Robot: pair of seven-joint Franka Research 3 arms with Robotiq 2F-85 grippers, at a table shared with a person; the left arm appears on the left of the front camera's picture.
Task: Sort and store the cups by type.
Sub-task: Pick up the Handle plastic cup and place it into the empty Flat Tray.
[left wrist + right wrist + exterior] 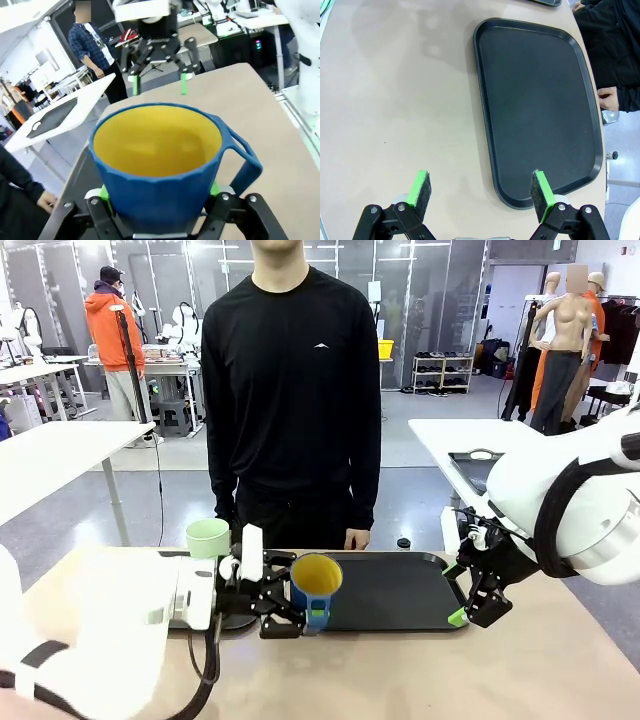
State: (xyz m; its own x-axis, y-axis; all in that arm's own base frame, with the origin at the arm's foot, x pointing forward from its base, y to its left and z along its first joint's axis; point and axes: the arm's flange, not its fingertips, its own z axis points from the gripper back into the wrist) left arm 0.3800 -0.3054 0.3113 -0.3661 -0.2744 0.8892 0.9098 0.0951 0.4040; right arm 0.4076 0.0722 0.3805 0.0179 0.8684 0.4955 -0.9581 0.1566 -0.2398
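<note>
The left gripper [303, 618] is clamped on the blue mug [317, 586], its green pads against the mug's lower wall, with the mug upright; the mint tumbler [208, 537] stands just behind this gripper, toward the person; the right gripper [481, 191] is spread wide and empty, with one finger over the black tray [535, 100] and the other over bare bench [395, 100].

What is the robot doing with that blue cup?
The robot's left hand is shut on the blue mug, holding it at the left end of the black tray. Its right hand is open near the tray's right corner, holding nothing. A green tumbler stands farther back, left of the mug. A person stands across the table.
</note>
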